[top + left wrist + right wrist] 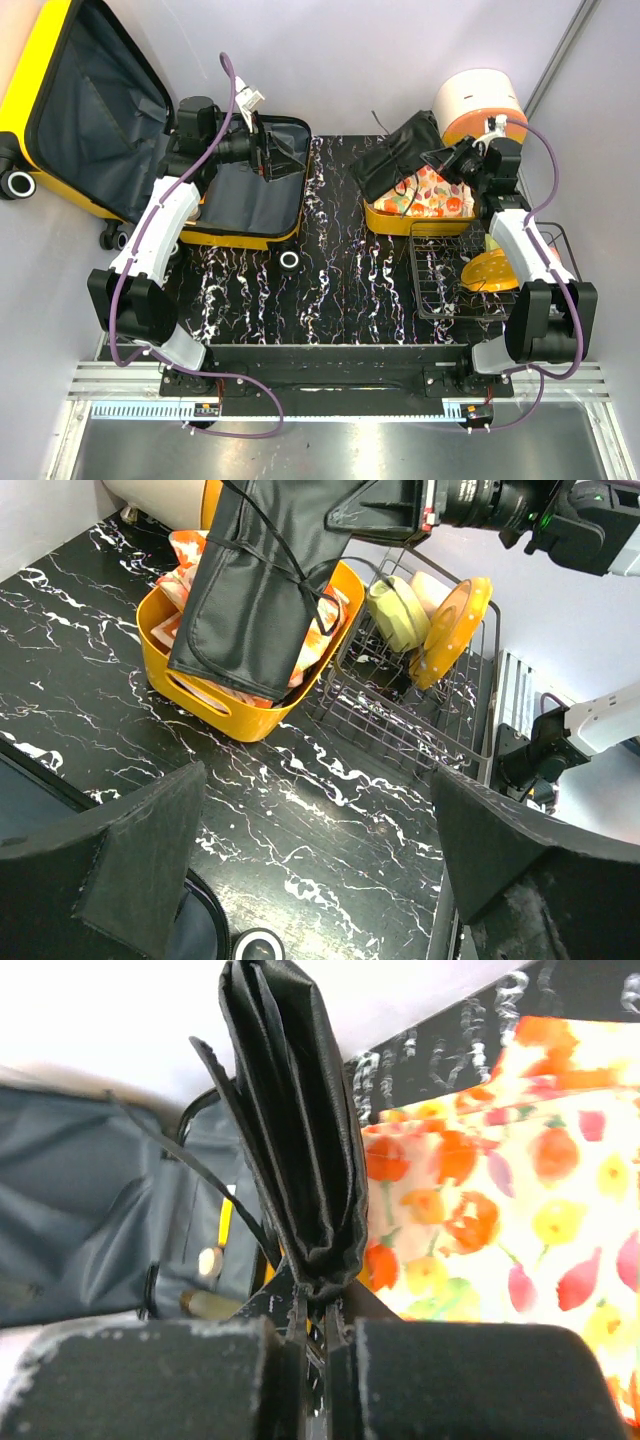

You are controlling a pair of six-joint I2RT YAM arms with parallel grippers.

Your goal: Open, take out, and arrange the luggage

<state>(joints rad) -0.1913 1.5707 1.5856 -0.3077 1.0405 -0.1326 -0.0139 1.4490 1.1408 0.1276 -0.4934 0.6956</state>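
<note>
The luggage (90, 110), a yellow hard-shell suitcase, lies open at the left, its lid leaning back and its grey lining showing. My left gripper (268, 150) hovers at the right rim of the suitcase base, open and empty; in the left wrist view (315, 810) its jaws stand wide apart above the table. My right gripper (440, 160) is shut on a black folded fabric bag (400, 155) and holds it above the yellow basket (385, 218). The bag also shows in the left wrist view (260, 580) and in the right wrist view (295, 1160), pinched by my right gripper (320, 1320).
The yellow basket (190, 680) holds a fruit-print cloth (500, 1210). A wire dish rack (440, 290) with a yellow plate (490, 272) stands at the right. A round white and orange container (478, 100) is at the back right. A suitcase wheel (290, 260) sits on the black marble table.
</note>
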